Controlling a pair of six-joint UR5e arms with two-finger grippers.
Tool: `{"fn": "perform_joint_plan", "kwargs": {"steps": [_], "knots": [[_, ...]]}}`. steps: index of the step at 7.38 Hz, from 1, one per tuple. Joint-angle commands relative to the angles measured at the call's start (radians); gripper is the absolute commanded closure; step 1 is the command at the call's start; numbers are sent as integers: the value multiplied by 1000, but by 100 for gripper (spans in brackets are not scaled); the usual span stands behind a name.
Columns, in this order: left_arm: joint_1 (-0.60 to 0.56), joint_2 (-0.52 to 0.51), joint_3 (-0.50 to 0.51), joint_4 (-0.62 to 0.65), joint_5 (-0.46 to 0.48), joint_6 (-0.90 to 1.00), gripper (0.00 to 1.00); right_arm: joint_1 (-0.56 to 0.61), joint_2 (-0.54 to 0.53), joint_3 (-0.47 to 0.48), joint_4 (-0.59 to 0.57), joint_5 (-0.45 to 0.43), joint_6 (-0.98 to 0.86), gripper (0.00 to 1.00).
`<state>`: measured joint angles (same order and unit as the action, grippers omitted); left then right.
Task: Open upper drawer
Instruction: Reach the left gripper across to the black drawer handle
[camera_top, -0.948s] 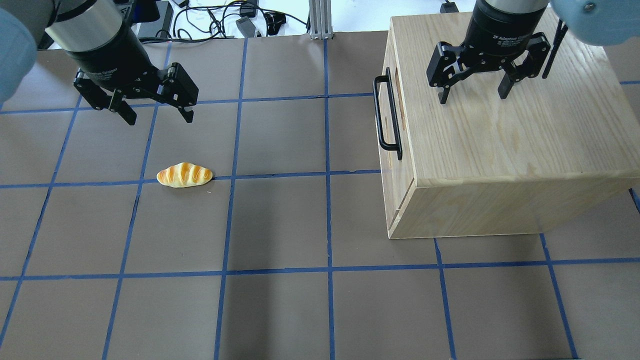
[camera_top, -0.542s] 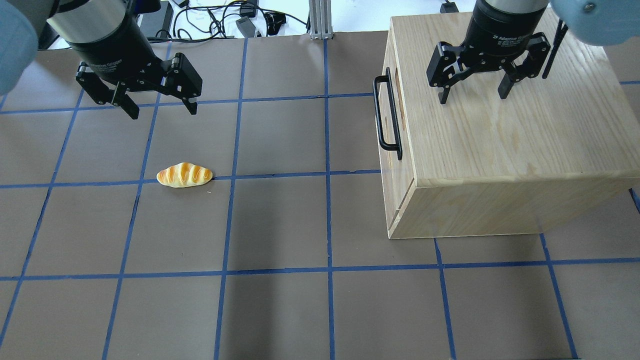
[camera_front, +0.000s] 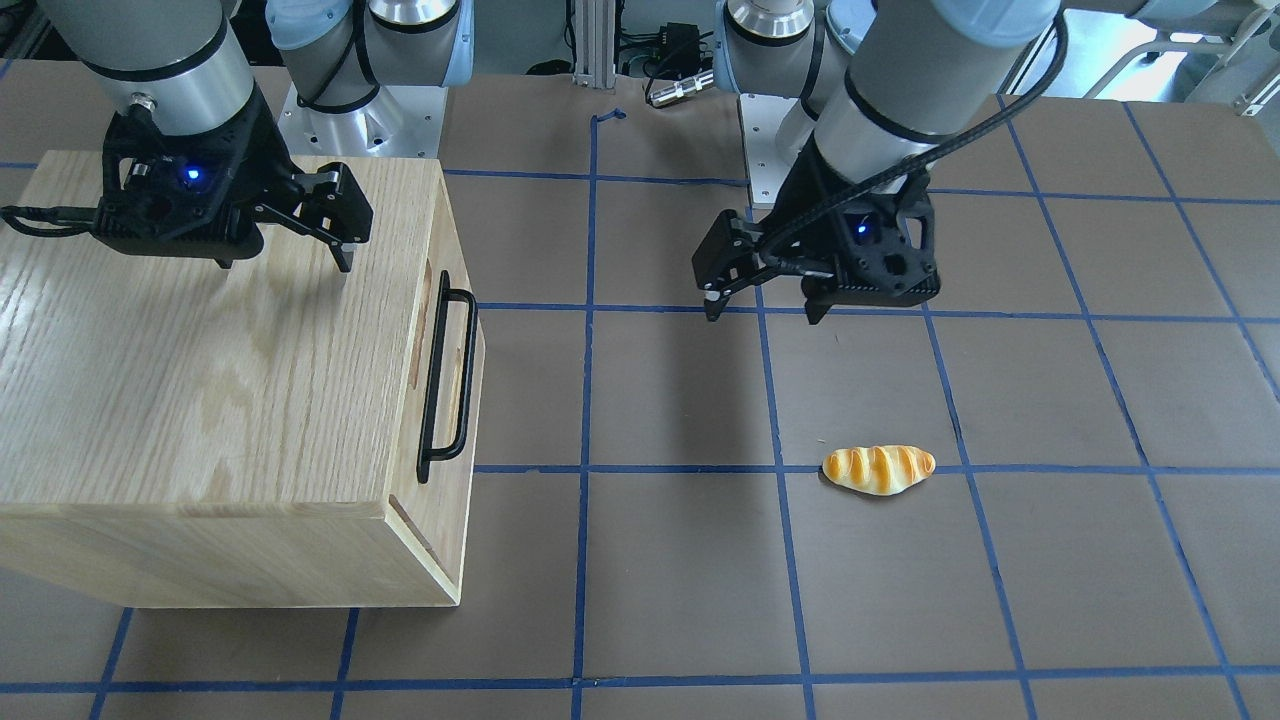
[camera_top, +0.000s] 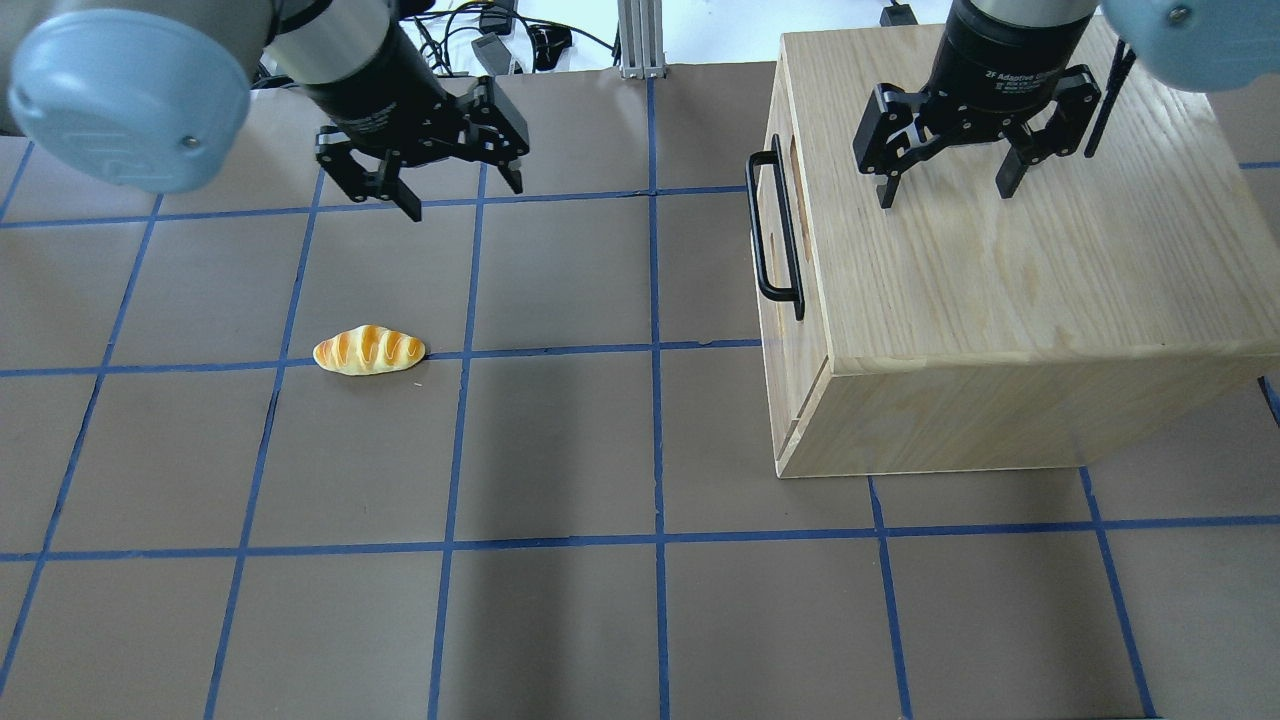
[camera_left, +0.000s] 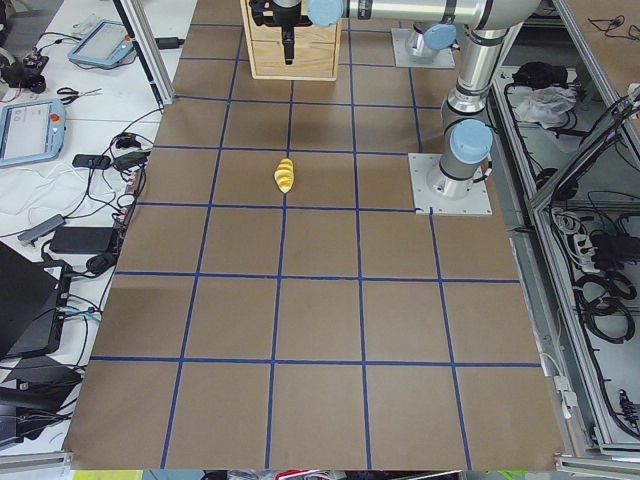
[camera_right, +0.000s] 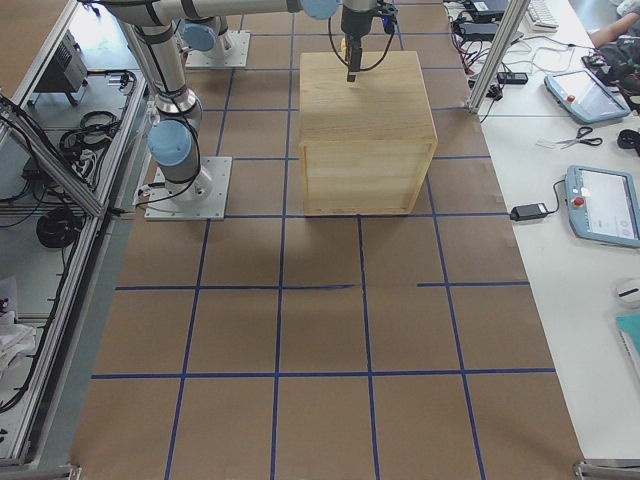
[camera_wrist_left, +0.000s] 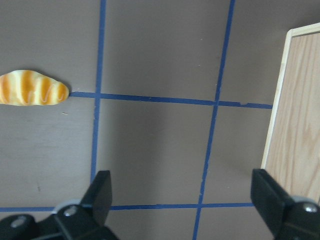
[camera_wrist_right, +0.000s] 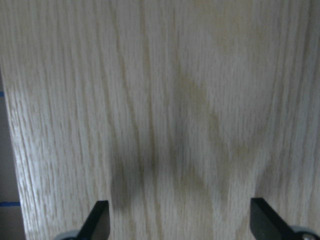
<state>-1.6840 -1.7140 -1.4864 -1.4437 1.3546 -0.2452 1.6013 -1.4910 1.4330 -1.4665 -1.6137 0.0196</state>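
Note:
The oak cabinet (camera_top: 1000, 300) stands on the table's right half, its front facing left. The upper drawer (camera_top: 783, 235) sits flush in that front, with its black bar handle (camera_top: 757, 225) sticking out; both also show in the front-facing view, drawer (camera_front: 445, 370) and handle (camera_front: 465, 370). My left gripper (camera_top: 463, 200) is open and empty above the table, well left of the handle. Its wrist view shows the cabinet's edge (camera_wrist_left: 300, 115) at the right. My right gripper (camera_top: 946, 197) is open and empty, hovering just above the cabinet top (camera_wrist_right: 165, 100).
A toy bread roll (camera_top: 369, 350) lies on the brown, blue-taped table, nearer the front than my left gripper; it also shows in the left wrist view (camera_wrist_left: 32, 89). An aluminium post (camera_top: 640, 40) and cables sit beyond the far edge.
My left gripper has moved right, toward the cabinet, and a little toward the table's far edge, staying open. The right gripper, the drawer and the bread roll have not moved.

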Motion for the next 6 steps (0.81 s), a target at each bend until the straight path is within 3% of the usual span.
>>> {"fn": "perform_joint_plan", "kwargs": {"steps": [1,3,6], "knots": [[-66,-79,-2,75,-163,-55,0,0,0,0,0,0,0,0],[-127,-136,-6,188,-262,-138,0,0,0,0,0,0,-1,0],[-161,-167,-46,265,-290,-155,0,0,0,0,0,0,0,0]]}}
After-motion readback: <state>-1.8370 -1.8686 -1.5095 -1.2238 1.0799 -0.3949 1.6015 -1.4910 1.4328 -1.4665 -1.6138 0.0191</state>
